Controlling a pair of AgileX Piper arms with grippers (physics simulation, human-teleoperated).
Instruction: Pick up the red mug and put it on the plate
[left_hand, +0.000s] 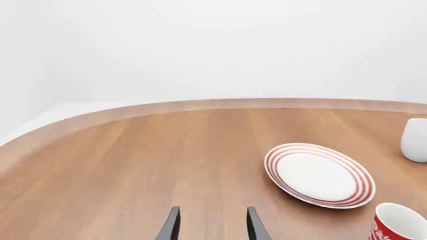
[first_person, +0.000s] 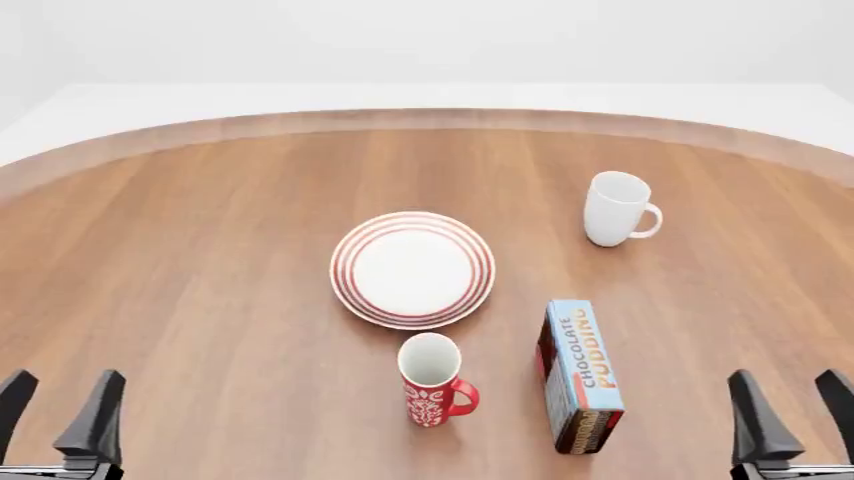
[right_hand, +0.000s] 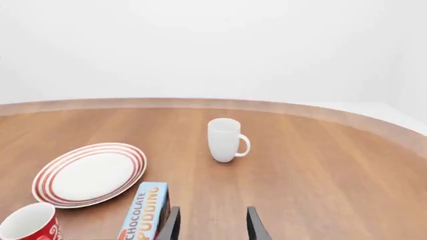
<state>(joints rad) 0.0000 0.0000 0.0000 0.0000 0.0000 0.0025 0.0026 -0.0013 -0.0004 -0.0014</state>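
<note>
The red mug (first_person: 431, 380) stands upright on the round wooden table (first_person: 200, 260), close to the near edge and about midway between the two arms. Its mouth faces straight up, so its long axis is vertical, and its loop handle sticks out toward the right arm's side. The plate (first_person: 412, 269) lies flat just beyond it, toward the table's middle, with a thin strip of bare wood between the two; they do not touch.

Both arms sit back at the near edge, well apart from the mug. The left gripper (first_person: 60, 412) is at the near left corner of the front view, fingers spread, nothing between them. The right gripper (first_person: 790, 410) mirrors it on the near right, also spread and holding nothing.

The mug looks roughly as far from one claw as from the other. What tips it, I'd say, is the chocolate pudding box (first_person: 581, 375) lying just beside the mug on the right arm's side. The left arm has open wood all the way in. A plain white mug (first_person: 615, 208) stands farther back on the right, out of the way.
</note>
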